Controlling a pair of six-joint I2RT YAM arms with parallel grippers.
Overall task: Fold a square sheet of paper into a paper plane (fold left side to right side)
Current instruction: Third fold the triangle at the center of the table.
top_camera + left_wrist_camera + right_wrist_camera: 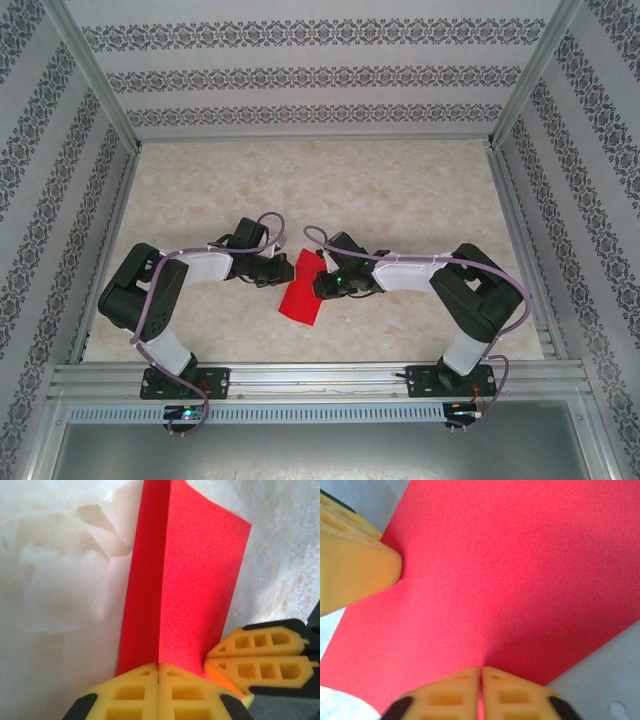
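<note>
Sheet of paper (300, 300), bright red, folded to a narrow slanted strip, at the centre of the top view on the pale marbled table (400, 190), between the two arms. Left gripper (272, 270) just left of the strip's upper end, right gripper (325, 283) just right of it, both touching the paper. Patterned walls (300, 75) on three sides of the table.

Left wrist view: own yellow fingers (130, 695) at the bottom edge, pressed together and clamped on the near end of the paper, in line with a raised crease running up the middle of the frame. Narrow panel left of the crease in shade; wider panel to its right, curling at the top edge. At lower right, the right gripper's fingers (265, 670), close together, tips against the paper's right-hand edge.

Right wrist view: paper across most of the frame. Own fingers (455, 695) at bottom centre, open to a thin slit with red paper in it, not pinching the sheet. At the left edge, one finger of the left gripper (355, 575), touching the paper's edge. Bare table at the lower right corner.
</note>
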